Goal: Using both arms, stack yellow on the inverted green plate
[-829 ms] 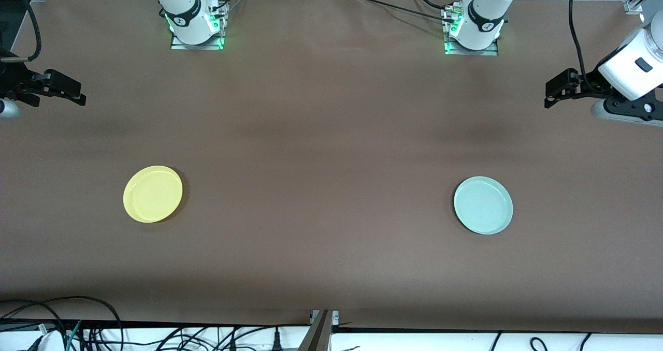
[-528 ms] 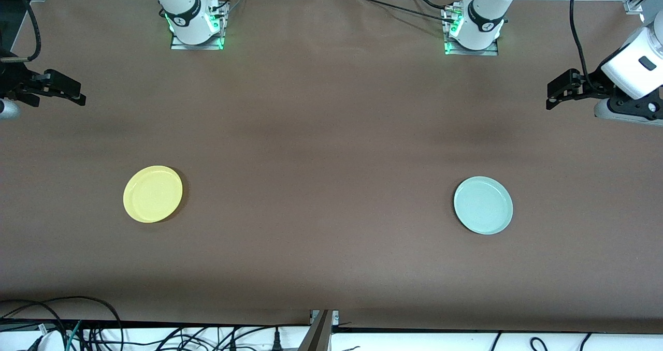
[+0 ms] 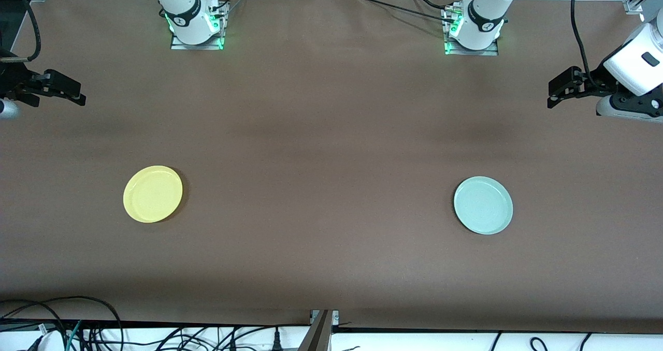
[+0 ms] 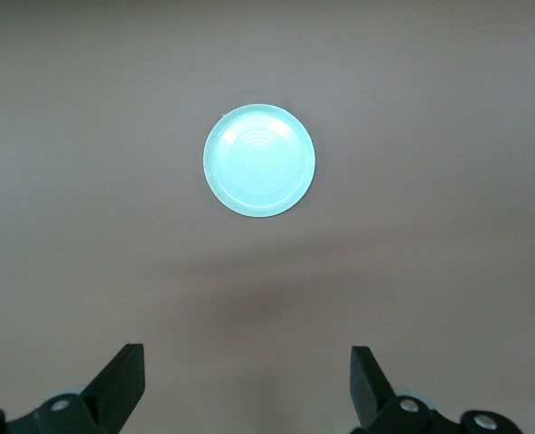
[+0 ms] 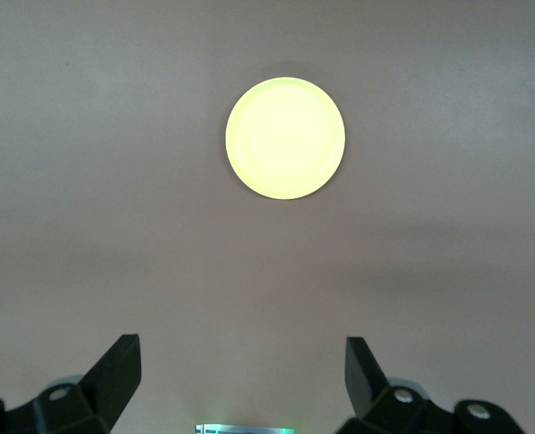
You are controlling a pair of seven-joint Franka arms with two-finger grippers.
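Plates rim-up, both empty, well apart.
Round yellow plastic plate [image 3: 153, 193] under wide-open, empty right gripper [image 5: 240, 372]; round mint-green plastic plate [image 3: 483, 205] under wide-open, empty left gripper [image 4: 248, 378].

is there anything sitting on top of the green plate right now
No. The green plate lies rim up on the table with nothing on it. Its underside cannot be seen. The yellow plate lies apart, toward the right arm's end.
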